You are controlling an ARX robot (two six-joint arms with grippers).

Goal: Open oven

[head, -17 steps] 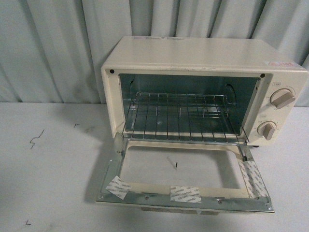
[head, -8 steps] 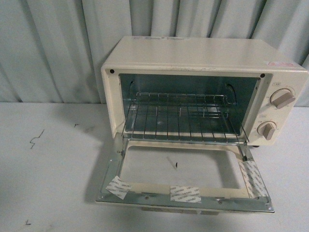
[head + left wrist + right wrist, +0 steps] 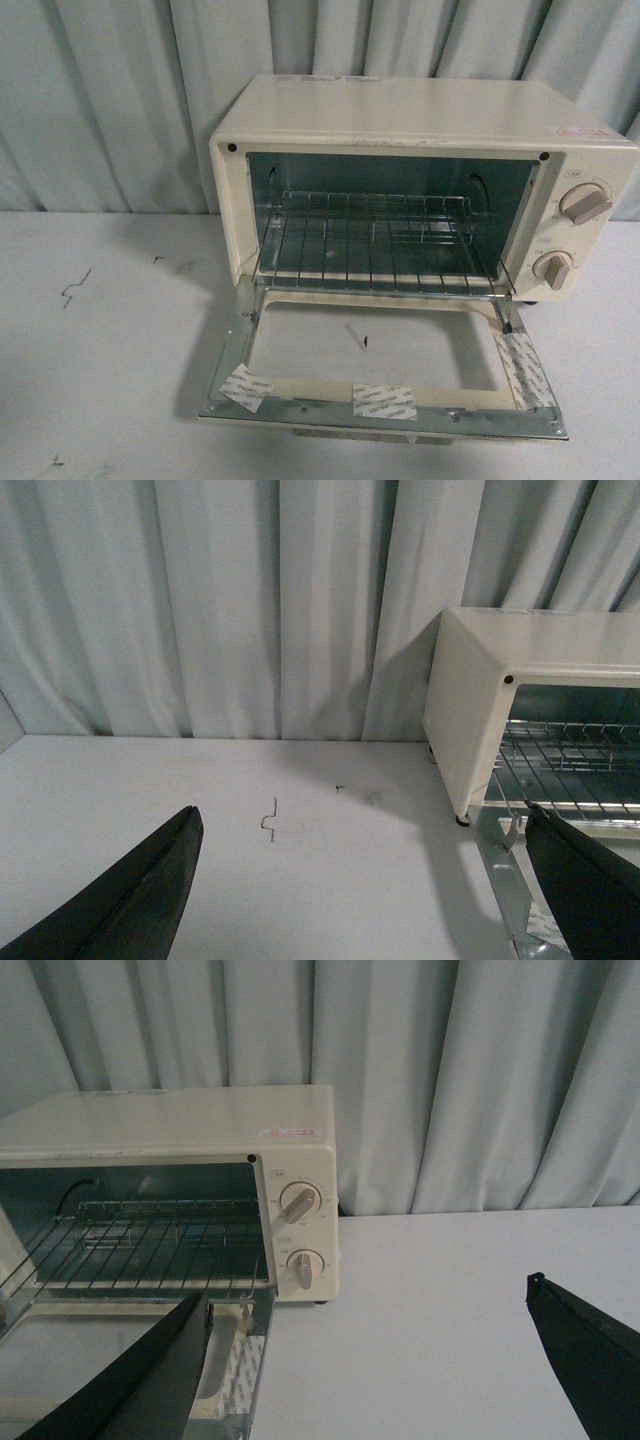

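- You're looking at the oven sitting toward the far right of the white desk, backed up against a pale curtain.
- Its door is lying fully dropped open, flat toward you, near edge just above the desk. You're seeing desk through the glass pane.
- Three strips of tape are sticking to the door frame: near-left corner, near middle, right side.
- The wire rack is sitting level inside the cavity.
- Two knobs are stacked on the right front panel.
- Left gripper is hanging over the desk left of the oven, fingers spread wide, holding nothing.
- Right gripper is hovering near the oven's right side, also spread wide and empty.
- A few dark scribble marks are showing on the desk, left side.
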